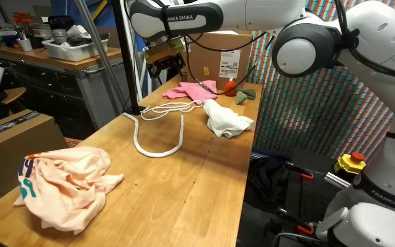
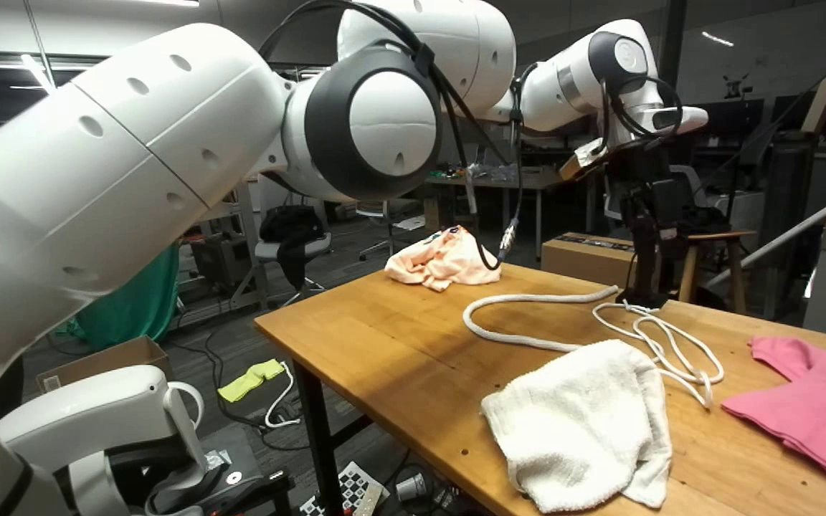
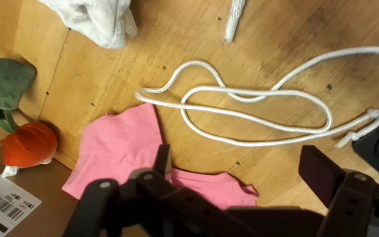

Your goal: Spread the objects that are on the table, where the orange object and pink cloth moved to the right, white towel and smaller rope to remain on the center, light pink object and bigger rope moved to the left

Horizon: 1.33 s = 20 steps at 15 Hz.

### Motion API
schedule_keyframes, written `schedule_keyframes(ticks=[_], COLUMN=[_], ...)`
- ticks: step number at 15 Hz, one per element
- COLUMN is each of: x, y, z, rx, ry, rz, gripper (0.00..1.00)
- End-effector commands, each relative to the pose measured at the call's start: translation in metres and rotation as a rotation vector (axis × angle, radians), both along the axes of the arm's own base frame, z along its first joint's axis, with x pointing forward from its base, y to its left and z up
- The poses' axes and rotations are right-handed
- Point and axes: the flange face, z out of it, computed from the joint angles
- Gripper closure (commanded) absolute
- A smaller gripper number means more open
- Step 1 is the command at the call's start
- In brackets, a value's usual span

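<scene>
Table [image 1: 170,192]: spread looks mostly done. Light pink cloth [image 1: 67,195] is parked at the robot's left end, pink cloth [image 3: 120,141] at right, white towel [image 1: 225,118] around centre. Gripper [image 3: 235,154] is held wide and empty, well above the table. Thick rope [image 1: 156,155] (likely the bigger) lies in a U; leftward shift probably due: best pinched mid-bend, lifted straight up, laid down slowly. Thin rope [image 3: 271,93] is looped close by the pink cloth; snagging must be avoided. Orange object [image 3: 28,144] is placed right, beside cardboard box [image 1: 211,60].
</scene>
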Motion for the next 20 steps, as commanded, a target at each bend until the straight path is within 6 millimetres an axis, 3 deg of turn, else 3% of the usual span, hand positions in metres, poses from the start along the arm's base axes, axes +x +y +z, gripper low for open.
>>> schedule_keyframes(ticks=[1, 6, 13, 17, 20], x=[-0.013, -0.025, -0.036, -0.047, -0.058], y=[0.016, 0.042, 0.088, 0.113, 0.121], z=[0.021, 0.028, 0.022, 0.02, 0.016], rx=[0.081, 0.104, 0.131, 0.163, 0.174], ry=[0.094, 0.218, 0.33, 0.302, 0.26], rz=[0.158, 0.397, 0.73, 0.828, 0.842], gripper=[0.0, 0.0, 0.0, 0.0, 0.0])
